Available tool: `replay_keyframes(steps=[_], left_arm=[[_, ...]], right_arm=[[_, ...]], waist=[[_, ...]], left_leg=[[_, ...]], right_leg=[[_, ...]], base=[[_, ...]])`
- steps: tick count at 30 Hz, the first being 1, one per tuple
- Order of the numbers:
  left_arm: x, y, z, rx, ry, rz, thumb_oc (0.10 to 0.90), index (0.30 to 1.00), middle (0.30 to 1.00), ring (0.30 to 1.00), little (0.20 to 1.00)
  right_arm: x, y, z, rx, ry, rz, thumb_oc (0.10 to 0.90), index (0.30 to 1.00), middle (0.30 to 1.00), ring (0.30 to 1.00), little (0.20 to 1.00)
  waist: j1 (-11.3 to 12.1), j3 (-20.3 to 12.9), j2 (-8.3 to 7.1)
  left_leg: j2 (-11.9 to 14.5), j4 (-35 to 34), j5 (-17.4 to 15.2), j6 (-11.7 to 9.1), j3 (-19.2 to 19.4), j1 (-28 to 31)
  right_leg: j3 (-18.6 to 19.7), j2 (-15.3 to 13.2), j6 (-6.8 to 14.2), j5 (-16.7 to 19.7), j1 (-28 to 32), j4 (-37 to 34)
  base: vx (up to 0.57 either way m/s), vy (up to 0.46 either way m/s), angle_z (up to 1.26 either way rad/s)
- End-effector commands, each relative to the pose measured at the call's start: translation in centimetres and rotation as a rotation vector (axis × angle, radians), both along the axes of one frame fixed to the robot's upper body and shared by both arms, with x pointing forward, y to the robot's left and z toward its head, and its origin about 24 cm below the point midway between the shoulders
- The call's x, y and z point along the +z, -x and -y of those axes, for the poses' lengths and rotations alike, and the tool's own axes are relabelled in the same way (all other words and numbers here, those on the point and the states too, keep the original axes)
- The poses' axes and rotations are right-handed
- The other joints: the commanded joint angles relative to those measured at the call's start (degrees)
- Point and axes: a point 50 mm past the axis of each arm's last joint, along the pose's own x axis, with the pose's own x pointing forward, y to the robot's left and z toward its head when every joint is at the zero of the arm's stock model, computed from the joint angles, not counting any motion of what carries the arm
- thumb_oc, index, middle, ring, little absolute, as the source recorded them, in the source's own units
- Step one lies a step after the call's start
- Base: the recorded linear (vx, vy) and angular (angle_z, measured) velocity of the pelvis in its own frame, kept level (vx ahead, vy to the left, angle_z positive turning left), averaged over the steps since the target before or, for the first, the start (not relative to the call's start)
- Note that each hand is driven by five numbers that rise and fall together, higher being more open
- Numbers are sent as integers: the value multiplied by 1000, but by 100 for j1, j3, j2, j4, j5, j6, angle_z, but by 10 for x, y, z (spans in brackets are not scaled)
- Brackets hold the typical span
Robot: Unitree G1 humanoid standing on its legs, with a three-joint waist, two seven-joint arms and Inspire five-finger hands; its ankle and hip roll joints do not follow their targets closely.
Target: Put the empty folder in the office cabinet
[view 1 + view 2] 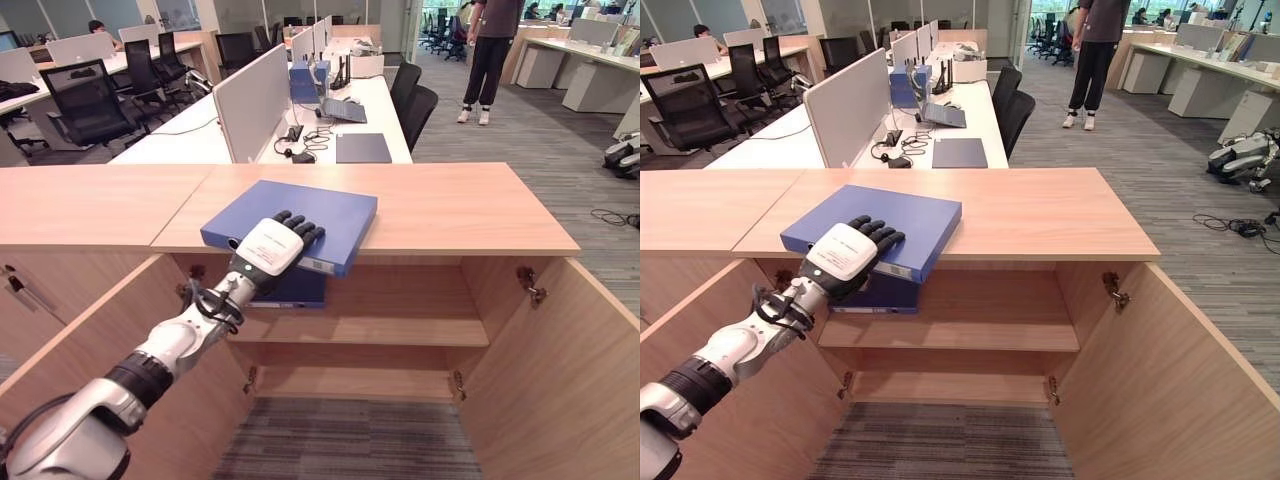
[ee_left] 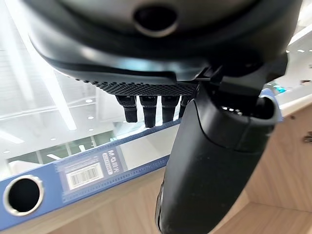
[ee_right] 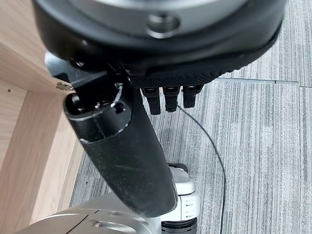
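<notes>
Open-plan office desks and chairs stretch behind a low wooden office cabinet (image 1: pixel 470 330) whose two doors stand wide open, its worktop (image 1: pixel 450 205) carrying a blue folder (image 1: pixel 310 215) that lies flat with its near edge jutting past the front lip. On that overhanging corner sits the robot's left hand (image 1: pixel 268 248), fingers laid over the folder's top cover and thumb tucked beneath it in the left wrist view, with the folder between them. A second blue folder (image 1: pixel 295 288) lies just below, inside the cabinet on its upper shelf (image 1: pixel 400 330). Beside the cabinet's side panel, the right hand (image 3: pixel 168 97) hangs over grey carpet (image 3: pixel 263 146), fingers loosely extended and holding nothing. A person (image 1: pixel 492 55) stands in the far aisle.
</notes>
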Motion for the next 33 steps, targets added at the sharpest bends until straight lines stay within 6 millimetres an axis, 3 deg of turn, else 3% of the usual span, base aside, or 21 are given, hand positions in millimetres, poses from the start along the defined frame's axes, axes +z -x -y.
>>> replay_keyframes(steps=[1, 12, 13, 14, 15, 33], left_arm=[[93, -36, 6, 15, -21, 316, 800, 900, 900, 900, 900], [86, -42, 16, 10, -14, 288, 800, 900, 900, 900, 900], [83, -43, 17, 15, -12, 276, 580, 571, 571, 571, 571], [82, -44, 17, 18, -11, 271, 430, 345, 345, 345, 345], [82, -45, 18, 21, -12, 265, 400, 300, 300, 300, 300], [75, -38, 20, 32, 200, 221, 400, 300, 300, 300, 300]], right_arm=[[8, -25, 22, 60, 67, 31, 800, 900, 900, 900, 900], [9, -20, 26, 37, 77, 24, 800, 900, 900, 900, 900], [9, -21, 26, 33, 78, 28, 800, 900, 900, 900, 900], [9, -21, 26, 29, 78, 30, 800, 900, 900, 900, 900], [9, -22, 27, 27, 77, 35, 800, 900, 900, 900, 900], [7, -20, 18, 14, 50, 41, 800, 900, 900, 900, 900]], waist=[[-39, 234, 117], [-123, 252, 124], [-139, 253, 125], [-151, 252, 125], [-154, 253, 125], [-141, 229, 67]], left_leg=[[-229, 12, -619, -102, 63, 457], [-262, 12, -637, -89, 39, 464], [-269, 12, -642, -87, 33, 465], [-272, 12, -645, -86, 32, 467], [-274, 12, -647, -84, 31, 470], [-266, 12, -686, -60, -24, 544]], right_leg=[[-245, -24, 452, -1011, 395, 109], [-204, -51, 451, -1020, 388, 137], [-190, -54, 447, -1022, 384, 143], [-173, -56, 443, -1023, 384, 148], [-169, -58, 440, -1029, 384, 158], [-91, -49, 391, -1091, 412, 225]], base=[[0, 0, 0], [0, 0, 0], [12, 13, 4], [0, 0, 0], [0, 0, 0], [3, 0, 0]])
